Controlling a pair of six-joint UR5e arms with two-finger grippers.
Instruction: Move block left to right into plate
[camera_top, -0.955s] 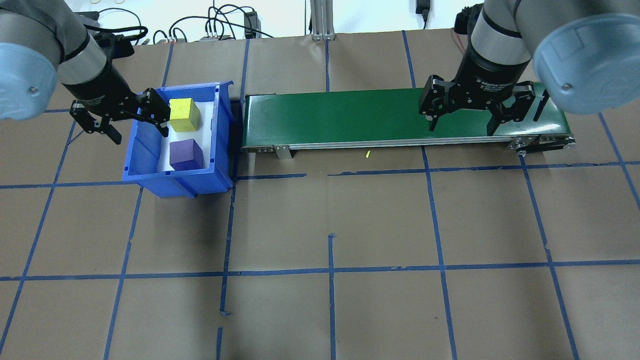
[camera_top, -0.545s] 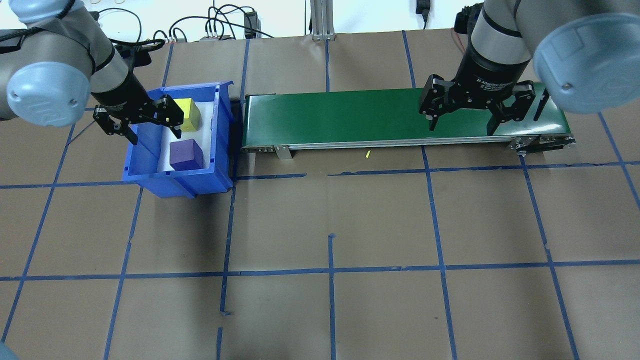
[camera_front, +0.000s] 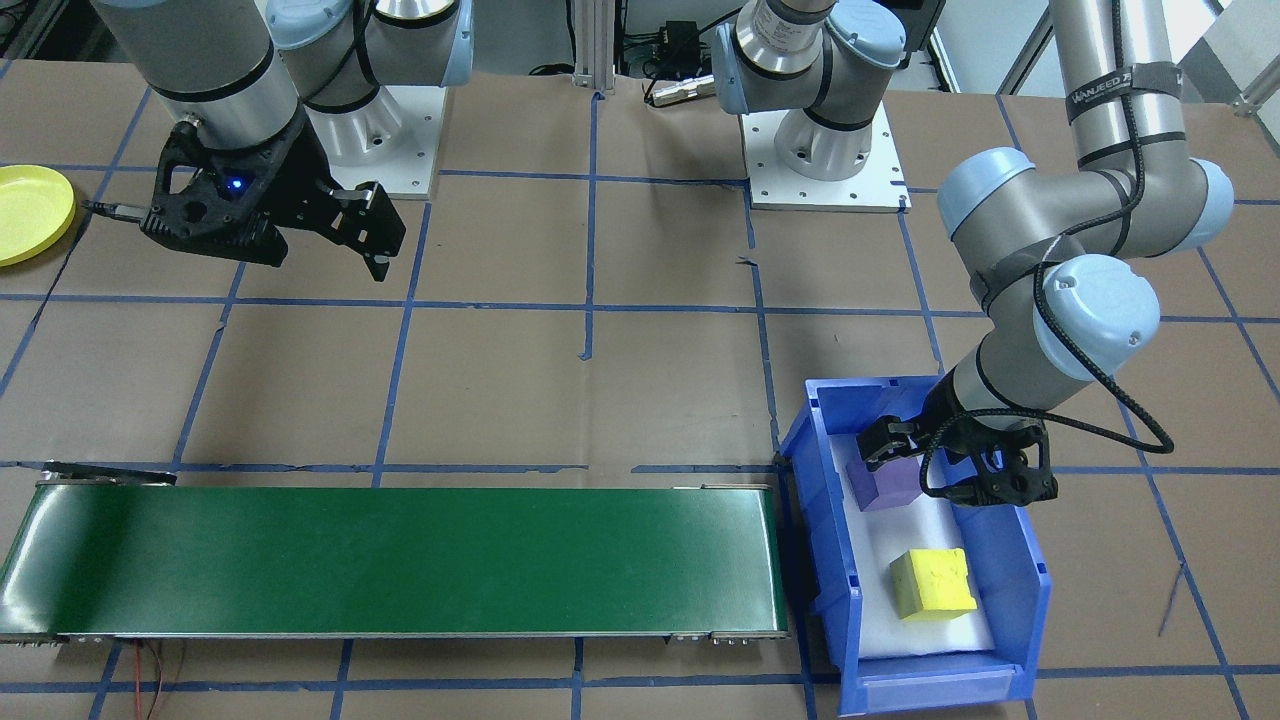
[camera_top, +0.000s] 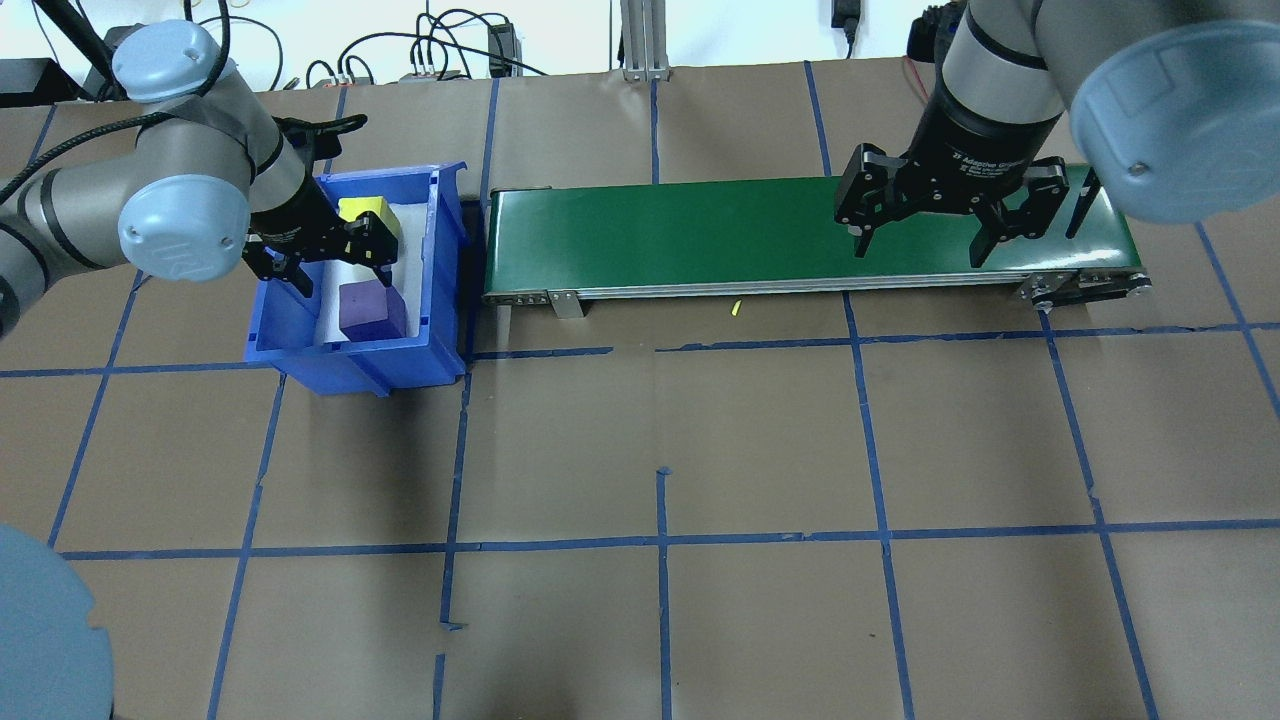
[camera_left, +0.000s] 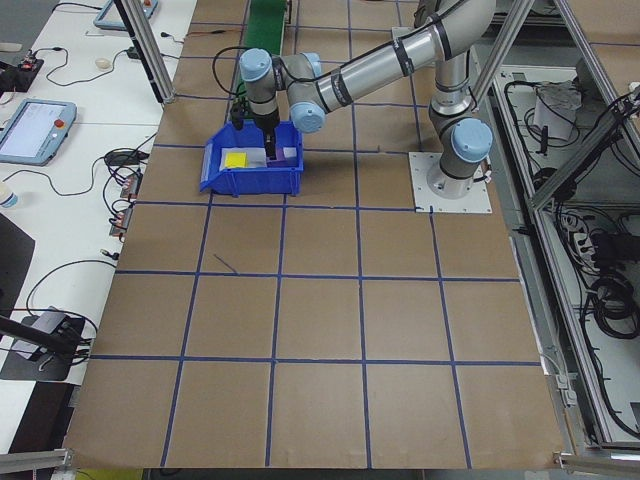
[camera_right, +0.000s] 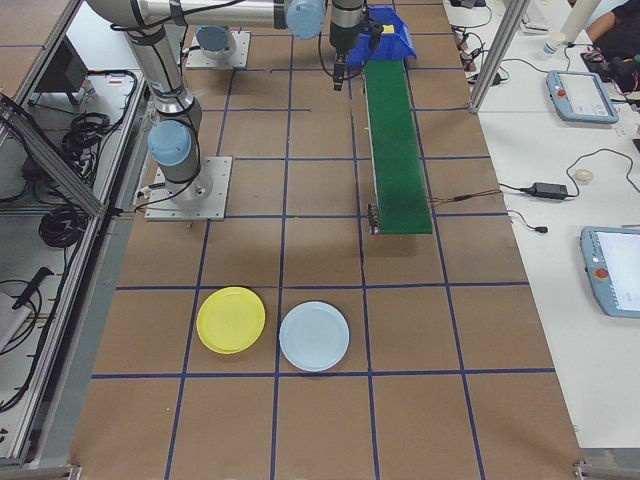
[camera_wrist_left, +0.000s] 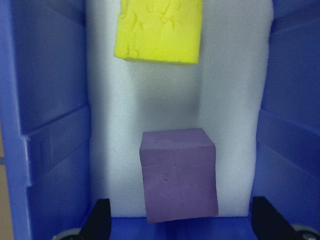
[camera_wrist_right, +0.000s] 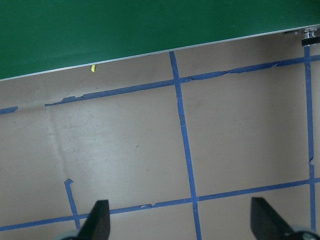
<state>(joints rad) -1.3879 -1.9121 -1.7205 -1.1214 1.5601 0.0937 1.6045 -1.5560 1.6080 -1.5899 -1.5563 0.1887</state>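
Overhead exterior view: we are looking down on a brown paper-covered table (camera_top: 660, 420) crossed by blue tape lines. Going from near to far, the closest part of the table is bare paper. Farther back on our left, we are seeing a blue bin (camera_top: 440, 300) lined with white foam (camera_wrist_left: 225, 100). Inside it, 2 blocks are sitting apart: a purple block (camera_top: 368, 308) nearer to us and a yellow block (camera_top: 368, 212) behind it.

The left gripper (camera_top: 333, 262) is hanging inside the bin with its fingers spread wide, not touching either block. In the left wrist view we are seeing the purple block between its 2 fingertips (camera_wrist_left: 99, 220), with a gap on both sides.

To the right of the bin, a green conveyor belt (camera_top: 680, 235) is running across the table. The right gripper (camera_top: 920, 248) is hovering over the table in front of the belt, jaws apart and holding nothing.

In the exterior right view, the yellow plate (camera_right: 231, 320) is lying on the table well away from the bin, just beside a pale blue plate (camera_right: 314, 336).
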